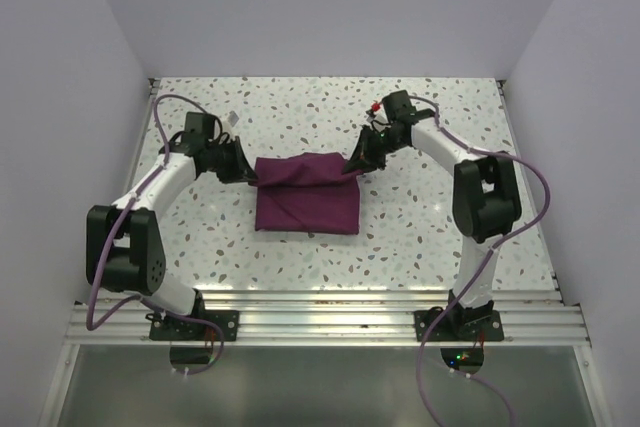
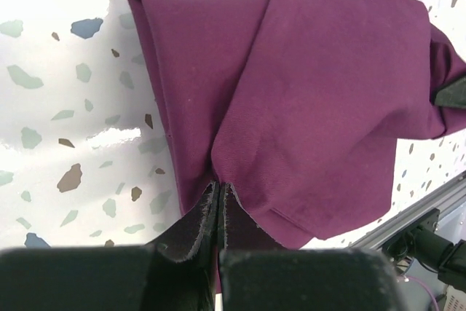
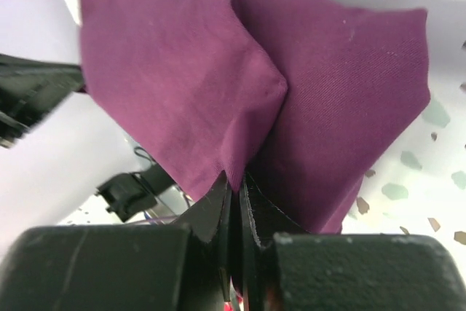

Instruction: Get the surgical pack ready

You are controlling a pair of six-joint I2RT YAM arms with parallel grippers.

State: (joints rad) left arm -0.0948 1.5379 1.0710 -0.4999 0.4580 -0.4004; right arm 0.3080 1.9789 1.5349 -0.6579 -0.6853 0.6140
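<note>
Purple cloth (image 1: pixel 305 197) lies folded near the middle of the speckled tabletop (image 1: pixel 420 237), between the two arms. It is the only loose thing showing on the surface. From the top view its lower part rests flat as a rough rectangle. Its far edge forms a thicker band stretched from one tool to the other. The fabric is doubled over, one layer lapping across another with soft creases running toward each pinched spot.

The left arm (image 1: pixel 150 207) reaches in from the left and the right arm (image 1: pixel 470 177) from the right, both bent at the elbow.

The left tool (image 1: pixel 252 179) sits partway along the cloth's left edge. In its wrist view its fingers (image 2: pixel 196 223) are pressed together on a gathered point of fabric (image 2: pixel 291 107), with no gap to be seen between them. The right tool (image 1: pixel 352 169) sits partway along the right edge. Its own view shows the right tool (image 3: pixel 234 180) likewise pinching a fold of the cloth (image 3: pixel 182 71), which rises in a peak from the fingertips.

Each wrist view catches the opposite tool's dark tip at the far side of the cloth.
</note>
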